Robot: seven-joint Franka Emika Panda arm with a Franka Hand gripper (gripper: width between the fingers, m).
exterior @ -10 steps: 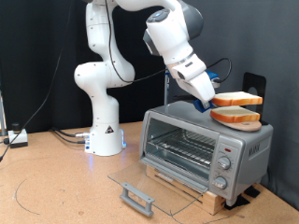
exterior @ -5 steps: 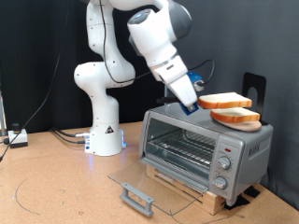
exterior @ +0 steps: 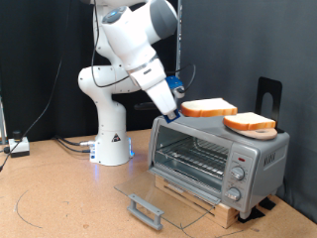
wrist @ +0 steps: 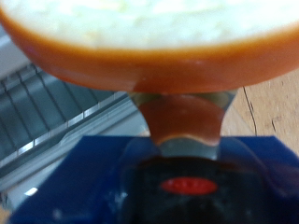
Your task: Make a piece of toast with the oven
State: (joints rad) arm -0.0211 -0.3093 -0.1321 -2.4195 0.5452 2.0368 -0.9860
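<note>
My gripper (exterior: 181,109) is shut on a spatula that carries a piece of toast (exterior: 208,107), a pale slice with an orange-brown crust, and holds it level in the air above the oven's top, toward the exterior view's left end. In the wrist view the same toast (wrist: 149,42) fills the top of the picture, carried on the spatula between my fingers (wrist: 182,117). A second slice (exterior: 250,123) lies on top of the oven (exterior: 218,157) at its right end. The silver oven's glass door (exterior: 158,190) hangs fully open, flat in front, and the wire rack (exterior: 193,157) inside is bare.
The oven stands on a wooden board (exterior: 203,198) on the brown table. The robot's white base (exterior: 111,139) is to the exterior view's left, with cables (exterior: 69,145) on the table beside it. A black stand (exterior: 267,94) rises behind the oven.
My gripper has carried the toast off the slice on the oven top and moved it toward the exterior view's left. The other slice stayed in place.
</note>
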